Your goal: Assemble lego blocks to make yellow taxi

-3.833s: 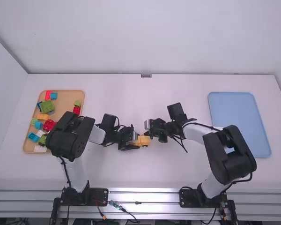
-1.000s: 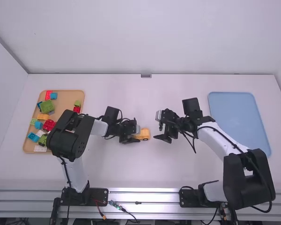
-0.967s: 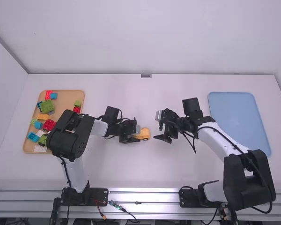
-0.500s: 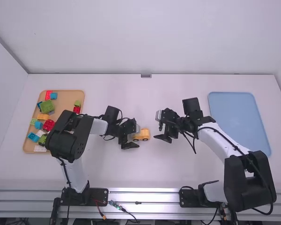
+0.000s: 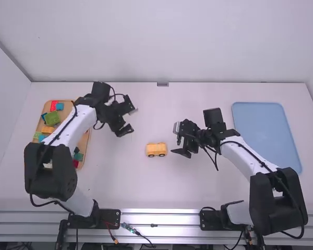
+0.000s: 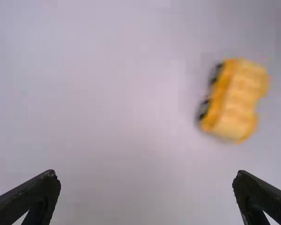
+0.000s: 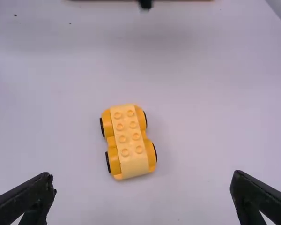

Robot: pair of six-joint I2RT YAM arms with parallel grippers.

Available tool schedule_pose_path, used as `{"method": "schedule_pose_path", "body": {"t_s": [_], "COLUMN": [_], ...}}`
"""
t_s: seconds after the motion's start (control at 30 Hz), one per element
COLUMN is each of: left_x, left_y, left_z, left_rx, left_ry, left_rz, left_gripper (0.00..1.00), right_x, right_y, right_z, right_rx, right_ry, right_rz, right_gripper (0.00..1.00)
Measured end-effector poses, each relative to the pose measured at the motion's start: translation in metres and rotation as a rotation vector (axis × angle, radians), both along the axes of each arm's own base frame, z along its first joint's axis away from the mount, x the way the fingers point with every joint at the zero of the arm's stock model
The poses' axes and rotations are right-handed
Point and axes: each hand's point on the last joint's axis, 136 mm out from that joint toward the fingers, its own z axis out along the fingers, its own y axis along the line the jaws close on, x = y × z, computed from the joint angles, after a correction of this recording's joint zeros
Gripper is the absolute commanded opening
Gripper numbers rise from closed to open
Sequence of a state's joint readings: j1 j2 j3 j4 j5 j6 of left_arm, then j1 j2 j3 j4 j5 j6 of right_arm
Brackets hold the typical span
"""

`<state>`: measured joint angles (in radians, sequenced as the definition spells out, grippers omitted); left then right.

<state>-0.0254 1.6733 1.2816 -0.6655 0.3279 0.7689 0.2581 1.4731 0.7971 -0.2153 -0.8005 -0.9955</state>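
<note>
The car [image 5: 156, 150] stretches left to right, just left of the right claw [image 5: 175, 139]. The left claw [image 5: 133, 119] hangs farther away. Both gape empty.

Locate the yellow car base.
In the high view, the yellow car base sits mid-table, just left of the right arm's tool.

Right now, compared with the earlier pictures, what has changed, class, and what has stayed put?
The left gripper has left the car, moving left and away from the bases; its jaws are open. Before that, the right gripper had drawn back from the car to the right. The car now stands free, about where it was. The blue tray stayed put.
</note>
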Motion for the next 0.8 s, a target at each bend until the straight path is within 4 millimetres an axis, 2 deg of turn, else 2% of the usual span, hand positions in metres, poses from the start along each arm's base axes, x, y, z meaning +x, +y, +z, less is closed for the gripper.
{"method": "schedule_pose_path", "body": {"t_s": [0.07,0.1,0.13,0.17,0.2,0.23,0.27,0.3,0.33,0.4,0.47,0.63,0.7,0.8], "left_x": [0.01,0.012,0.017,0.019,0.019,0.018,0.015,0.012,0.006,-0.004,-0.016,-0.042,-0.043,-0.047], "left_y": [0.034,0.042,0.068,0.086,0.116,0.123,0.15,0.164,0.194,0.234,0.264,0.296,0.305,0.308], "left_z": [0.005,0.006,0.01,0.013,0.017,0.018,0.019,0.02,0.02,0.022,0.022,0.009,0.007,0.001], "left_rx": [0.019,0.018,0.003,-0.014,-0.053,-0.061,-0.094,-0.107,-0.135,-0.171,-0.212,-0.293,-0.33,-0.385], "left_ry": [0.014,0.016,0.021,0.023,0.031,0.032,0.039,0.041,0.041,0.022,0.017,0.045,0.026,0.033], "left_rz": [0.204,0.25,0.387,0.476,0.624,0.654,0.784,0.846,0.988,1.174,1.342,1.587,1.647,1.722], "left_gripper": [0.99,0.99,0.99,0.99,0.99,0.99,0.99,0.99,0.99,0.99,0.99,0.99,0.99,0.99], "right_x": [0.0,0.0,0.0,0.0,0.0,0.001,0.001,0.002,0.005,0.009,0.013,0.016,0.016,0.016], "right_y": [0.0,0.0,0.0,0.0,0.0,0.0,0.0,0.001,0.001,0.002,0.003,0.004,0.004,0.004], "right_z": [0.0,0.0,0.0,0.0,0.0,0.0,0.001,0.001,0.003,0.006,0.009,0.012,0.012,0.012], "right_rx": [0.001,0.0,0.0,0.002,0.001,0.001,0.002,0.004,0.01,0.022,0.035,0.05,0.051,0.052], "right_ry": [-0.001,-0.004,-0.004,-0.001,-0.003,-0.003,-0.006,-0.008,-0.016,-0.024,-0.028,-0.017,-0.011,-0.007], "right_rz": [-0.001,0.0,0.001,-0.001,0.001,0.0,0.001,-0.003,-0.01,-0.023,-0.038,-0.06,-0.064,-0.068], "right_gripper": [0.99,0.99,0.99,0.99,0.99,0.99,0.99,0.99,0.99,0.99,0.99,0.99,0.99,0.99]}}
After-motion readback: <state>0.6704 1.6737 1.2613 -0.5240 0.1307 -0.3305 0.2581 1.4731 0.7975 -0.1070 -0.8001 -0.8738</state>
